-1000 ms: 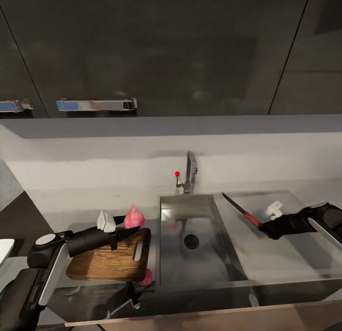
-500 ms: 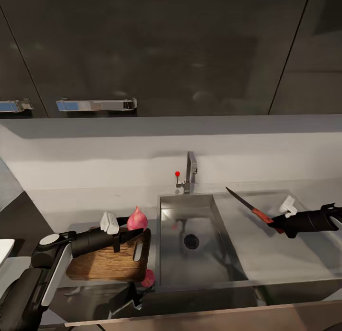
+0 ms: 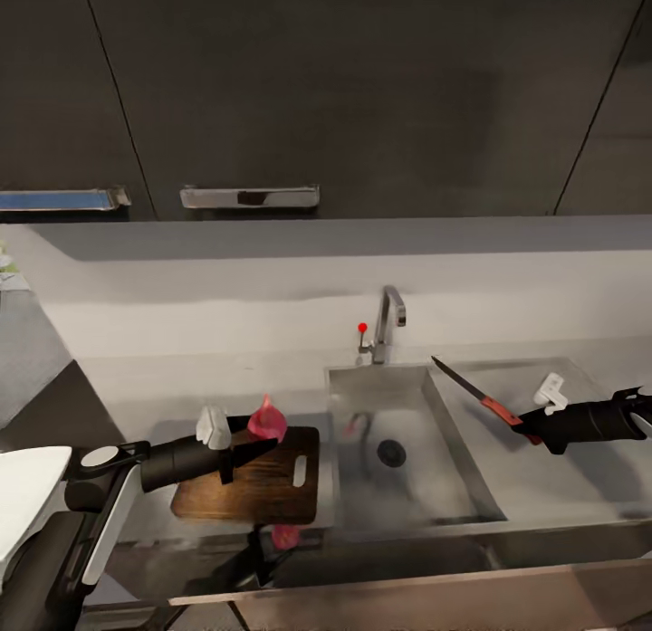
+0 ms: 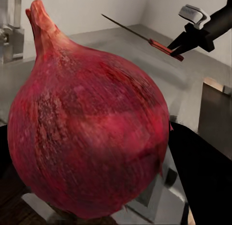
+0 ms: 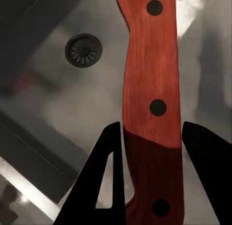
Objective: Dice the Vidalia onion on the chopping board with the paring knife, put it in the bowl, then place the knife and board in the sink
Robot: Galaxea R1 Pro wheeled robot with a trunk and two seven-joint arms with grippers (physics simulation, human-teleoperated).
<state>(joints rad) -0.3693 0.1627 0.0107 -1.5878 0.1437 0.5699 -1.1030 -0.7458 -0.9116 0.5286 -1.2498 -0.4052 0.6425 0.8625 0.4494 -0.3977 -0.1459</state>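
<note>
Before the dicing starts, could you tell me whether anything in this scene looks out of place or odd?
One thing stands out: a pinkish round object shows just below the front edge of the chopping board, against the countertop's front. It may be a reflection of the onion held by the left gripper; I cannot tell.

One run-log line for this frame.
left gripper: holds onion over chopping board | right gripper: holds paring knife above drainboard
</note>
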